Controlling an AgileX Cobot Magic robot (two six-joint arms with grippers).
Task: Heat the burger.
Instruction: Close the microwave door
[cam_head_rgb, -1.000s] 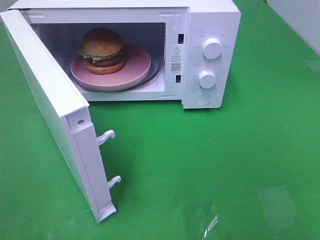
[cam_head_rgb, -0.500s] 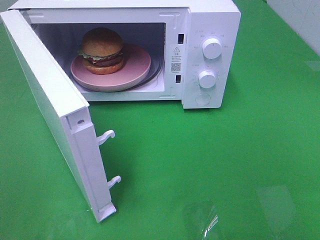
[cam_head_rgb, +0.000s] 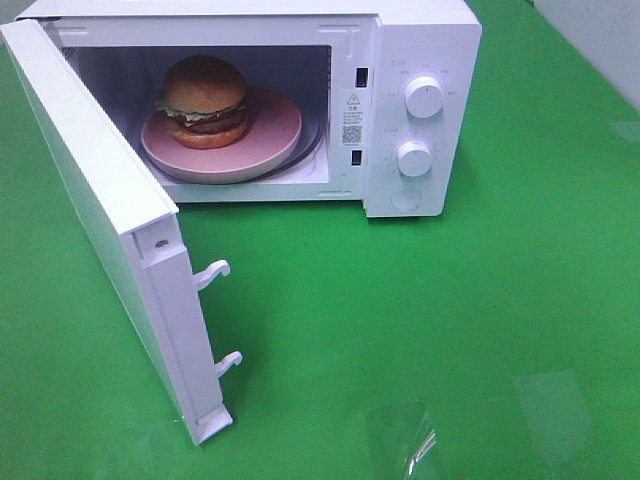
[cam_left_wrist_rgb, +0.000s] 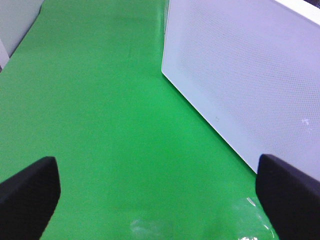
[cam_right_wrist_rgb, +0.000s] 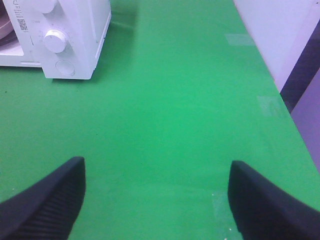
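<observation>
The glossy golden-brown burger with green lettuce frill and dark patty (cam_head_rgb: 204, 100) sits on the left part of a round pink plate (cam_head_rgb: 272, 135) inside the white box-shaped microwave oven (cam_head_rgb: 425, 35), in the upper left of the high view. The oven's white door (cam_head_rgb: 95, 190) is swung wide open down the frame's left side. The left pincer (cam_left_wrist_rgb: 159, 200) is spread wide over the green worktop (cam_head_rgb: 450, 320) near the door's dotted outer face, and the right pincer (cam_right_wrist_rgb: 160, 205) is likewise spread, with what appears to be the oven's lower round white knob (cam_right_wrist_rgb: 54, 41) well apart from it.
</observation>
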